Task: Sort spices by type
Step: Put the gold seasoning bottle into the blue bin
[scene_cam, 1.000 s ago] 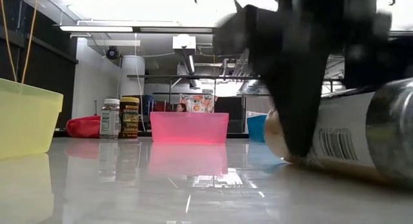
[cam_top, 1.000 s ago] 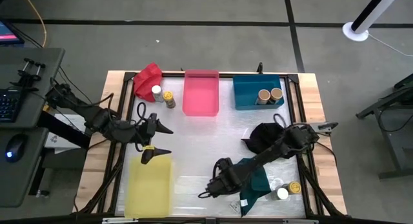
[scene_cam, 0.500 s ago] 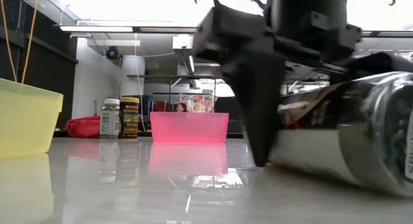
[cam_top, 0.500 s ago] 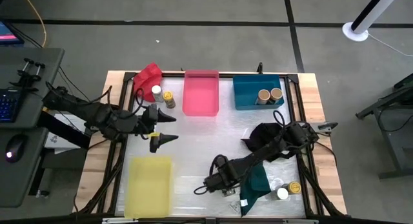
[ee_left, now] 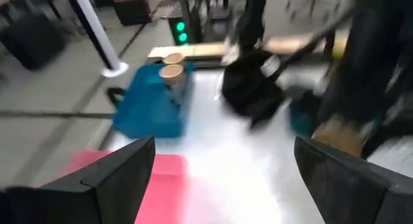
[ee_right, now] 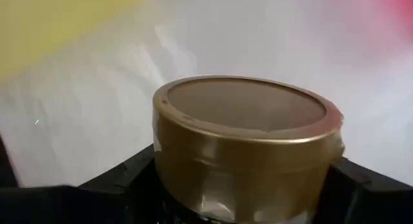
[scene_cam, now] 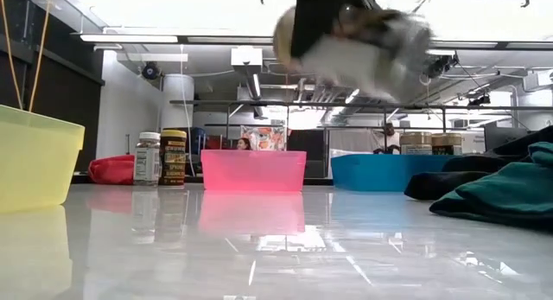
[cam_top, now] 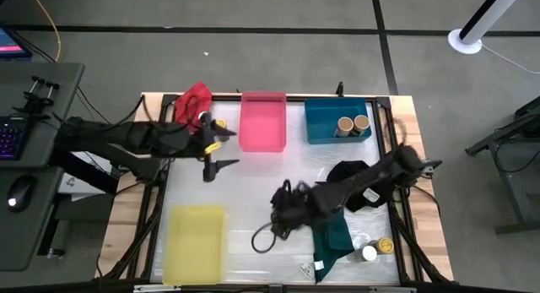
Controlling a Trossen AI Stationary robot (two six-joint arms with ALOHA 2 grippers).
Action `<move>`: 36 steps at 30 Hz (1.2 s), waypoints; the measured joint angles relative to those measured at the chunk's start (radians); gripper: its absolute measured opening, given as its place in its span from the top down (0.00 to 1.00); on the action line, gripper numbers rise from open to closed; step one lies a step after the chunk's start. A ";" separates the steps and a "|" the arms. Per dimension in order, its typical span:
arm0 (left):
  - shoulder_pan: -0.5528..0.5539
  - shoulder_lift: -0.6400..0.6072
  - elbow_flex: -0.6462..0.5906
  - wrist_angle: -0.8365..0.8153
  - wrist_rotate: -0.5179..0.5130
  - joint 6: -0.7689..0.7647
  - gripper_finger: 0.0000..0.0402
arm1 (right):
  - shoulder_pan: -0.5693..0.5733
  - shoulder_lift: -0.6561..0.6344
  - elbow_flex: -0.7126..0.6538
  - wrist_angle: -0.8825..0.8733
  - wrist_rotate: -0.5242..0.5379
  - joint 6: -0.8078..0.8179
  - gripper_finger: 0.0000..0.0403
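A spice jar with a tan-brown lid [ee_right: 242, 121] is in the air above the table's middle, with my right gripper [cam_top: 285, 210] shut on it; the low view shows the jar [scene_cam: 363, 36] blurred and high up. My left gripper [cam_top: 228, 148] hangs open near the far left, holding nothing, beside a white-lidded jar [cam_top: 203, 117] and a yellow-lidded jar [cam_top: 221, 125]. Two tan-lidded jars [cam_top: 352, 123] stand in the teal tray [cam_top: 325, 134]. Another yellow-lidded jar [cam_top: 386, 244] and white-lidded jar [cam_top: 369, 253] stand at the near right. My right gripper pinches the jar's body just below its lid [ee_right: 193, 201] between its two fingers [ee_right: 122, 179], one on each side. The lid end sticks out past the fingertips. The jar is lifted clear of the table.
A pink tray [cam_top: 262, 145] sits at the far middle and a yellow tray [cam_top: 196, 242] at the near left. A red cloth [cam_top: 192, 99] lies far left, a black cloth [cam_top: 353, 176] at the right, and a teal cloth [cam_top: 333, 238] at the near right.
My right gripper has picked the tan-lidded jar up from where it lay on its side near the front edge, rolling its wrist as it rose and moved toward the table's middle. My left gripper has moved from the yellow tray toward the far edge, staying open.
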 joint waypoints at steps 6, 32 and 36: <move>0.051 0.187 0.120 -0.075 0.078 0.348 0.11 | -0.096 -0.137 0.001 0.064 0.042 -0.406 0.33; 0.016 0.184 -0.018 -0.092 0.182 0.473 0.11 | -0.304 -0.202 0.002 0.254 -0.314 -0.502 0.30; 0.016 0.050 -0.231 0.073 0.188 0.257 0.11 | -0.309 -0.202 0.002 0.311 -0.260 -0.462 0.32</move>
